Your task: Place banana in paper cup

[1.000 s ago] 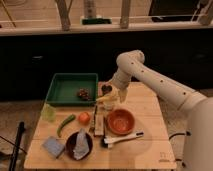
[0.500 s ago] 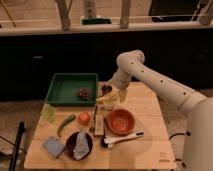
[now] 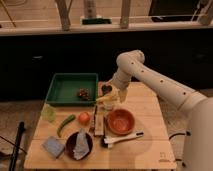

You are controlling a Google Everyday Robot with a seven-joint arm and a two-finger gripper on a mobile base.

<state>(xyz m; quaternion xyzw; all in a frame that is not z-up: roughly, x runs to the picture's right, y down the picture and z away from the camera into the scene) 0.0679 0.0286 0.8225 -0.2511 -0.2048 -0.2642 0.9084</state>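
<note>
My gripper (image 3: 114,95) hangs at the end of the white arm over the middle of the wooden table (image 3: 145,102). It is shut on the banana (image 3: 105,99), a small yellow curved fruit that sticks out to the left of the fingers. The paper cup (image 3: 109,106), small and white, stands right under the banana, just left of the orange bowl (image 3: 120,121). The banana is at the cup's mouth; I cannot tell whether it touches the rim.
A green tray (image 3: 65,90) holding a dark lump sits at the back left. A small dark cup (image 3: 106,89) stands behind the gripper. On the left are a pale green cup (image 3: 48,112), a long green vegetable (image 3: 65,125) and an orange fruit (image 3: 84,118). In front lie a dark bowl (image 3: 79,146), a blue sponge (image 3: 52,147) and a white brush (image 3: 122,138).
</note>
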